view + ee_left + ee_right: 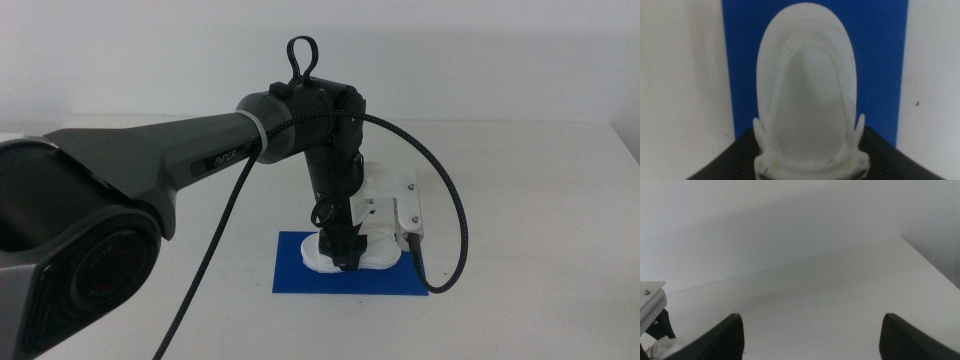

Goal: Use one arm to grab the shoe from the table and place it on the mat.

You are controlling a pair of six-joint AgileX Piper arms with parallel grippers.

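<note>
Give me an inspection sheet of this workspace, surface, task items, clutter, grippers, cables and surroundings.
Surface: white table, bare where visible.
Job's things: white shoe lies on the blue mat, within its edges.
Clutter: nothing seen.
Grippers: left gripper is down at the shoe, dark jaws on either side of it; it grips the shoe. Right gripper waits away from the mat, jaws wide apart, empty.
Cables: black cable loops off the left arm's wrist.
Surroundings: plain white wall behind.

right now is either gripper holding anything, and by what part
The left gripper clamps the shoe across its sides, over the mat. The right gripper is open, holding nothing.
</note>
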